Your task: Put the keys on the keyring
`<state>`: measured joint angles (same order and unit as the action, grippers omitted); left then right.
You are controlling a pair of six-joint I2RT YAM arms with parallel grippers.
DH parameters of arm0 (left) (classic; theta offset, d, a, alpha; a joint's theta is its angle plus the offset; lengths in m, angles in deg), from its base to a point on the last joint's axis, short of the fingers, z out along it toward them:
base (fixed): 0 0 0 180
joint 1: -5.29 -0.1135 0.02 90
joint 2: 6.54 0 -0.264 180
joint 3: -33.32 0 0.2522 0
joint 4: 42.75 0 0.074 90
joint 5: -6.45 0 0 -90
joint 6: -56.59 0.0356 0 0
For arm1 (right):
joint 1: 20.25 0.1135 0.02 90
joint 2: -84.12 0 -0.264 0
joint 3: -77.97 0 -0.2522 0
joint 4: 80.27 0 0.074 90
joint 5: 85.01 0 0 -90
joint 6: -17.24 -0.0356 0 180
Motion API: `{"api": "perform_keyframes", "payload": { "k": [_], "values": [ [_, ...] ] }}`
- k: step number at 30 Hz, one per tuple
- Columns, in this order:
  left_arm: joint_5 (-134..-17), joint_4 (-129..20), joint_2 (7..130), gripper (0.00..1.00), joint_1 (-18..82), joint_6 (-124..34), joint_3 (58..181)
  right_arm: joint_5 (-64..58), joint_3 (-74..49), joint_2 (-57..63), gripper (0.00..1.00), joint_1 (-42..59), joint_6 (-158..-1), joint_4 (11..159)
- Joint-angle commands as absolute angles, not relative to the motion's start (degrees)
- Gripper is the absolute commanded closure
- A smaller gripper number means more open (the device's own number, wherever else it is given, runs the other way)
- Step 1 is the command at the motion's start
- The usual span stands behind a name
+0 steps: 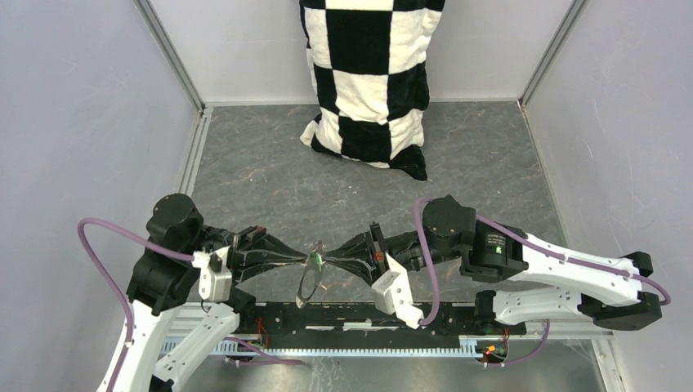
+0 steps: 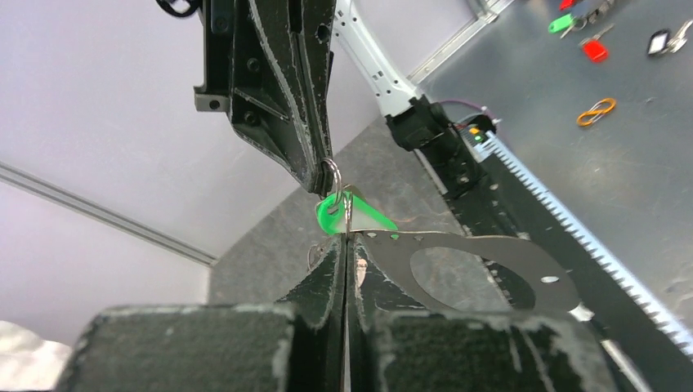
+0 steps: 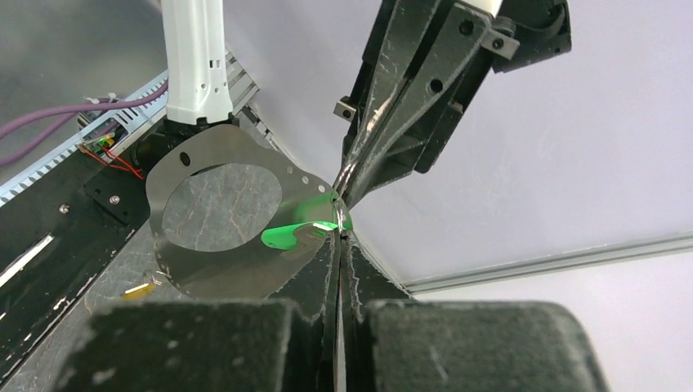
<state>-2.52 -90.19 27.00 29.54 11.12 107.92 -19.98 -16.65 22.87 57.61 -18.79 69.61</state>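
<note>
Left fingers (image 1: 274,255), right fingers (image 1: 353,249) level, tip-to-tip, pinching keyring (image 3: 237,273).

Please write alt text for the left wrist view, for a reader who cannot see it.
Two shut grippers meet tip to tip: the left gripper from below, the right gripper from above, with a small silver ring and a green key between them. A flat grey keyring with a round hole sticks out to the right.
</note>
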Motion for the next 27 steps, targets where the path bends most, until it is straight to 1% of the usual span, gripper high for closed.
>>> {"api": "perform_keyframes", "payload": {
  "k": [1,5,7,10,13,17,27],
  "values": [
    [-3.3,-87.9,25.9,0.98,29.7,22.9,108.9,-18.2,-18.1,25.9,1.0,57.4,-20.5,74.3],
    [-0.9,-87.9,26.9,0.98,29.7,23.9,111.0,-16.0,-21.1,29.1,1.0,57.4,-21.5,76.6],
    [2.7,-87.7,28.0,0.98,29.7,20.1,113.3,-14.9,-23.9,31.8,1.0,57.5,-21.8,78.5],
    [5.5,-82.2,27.7,0.98,29.7,12.2,113.6,-14.9,-24.9,32.9,1.0,57.5,-21.8,79.5],
    [7.8,-81.9,28.1,0.98,29.7,9.5,114.7,-16.0,-26.4,33.8,1.0,57.4,-22.0,81.4],
    [8.6,-81.9,28.4,0.98,29.7,8.8,115.3,-18.6,-27.4,34.0,1.0,57.4,-22.6,83.5],
    [7.9,-81.7,27.7,0.98,29.7,8.8,113.2,-24.1,-24.3,31.3,1.0,57.4,-24.2,85.4]
  ]
}}
